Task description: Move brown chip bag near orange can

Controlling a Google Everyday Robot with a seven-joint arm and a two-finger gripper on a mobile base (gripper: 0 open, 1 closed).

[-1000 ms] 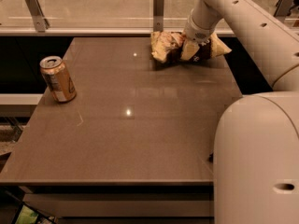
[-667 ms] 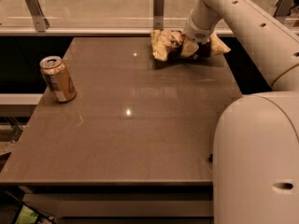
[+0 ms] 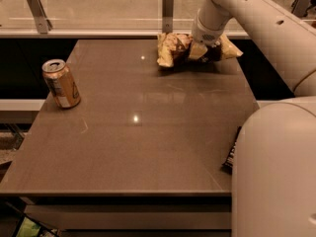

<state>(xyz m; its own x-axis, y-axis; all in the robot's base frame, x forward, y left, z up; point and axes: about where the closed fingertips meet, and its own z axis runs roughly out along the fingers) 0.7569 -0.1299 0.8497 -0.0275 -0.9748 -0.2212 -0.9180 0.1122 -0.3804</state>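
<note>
Gripper (image 3: 203, 52) pinches the bag (image 3: 170, 52) at its middle, far from the can (image 3: 60, 83), probably for carrying.

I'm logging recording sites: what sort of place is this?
Likely an office break area: a brown table beside a glass partition, an orange can, and a brown chip bag at the far edge, with the gripper on it.
</note>
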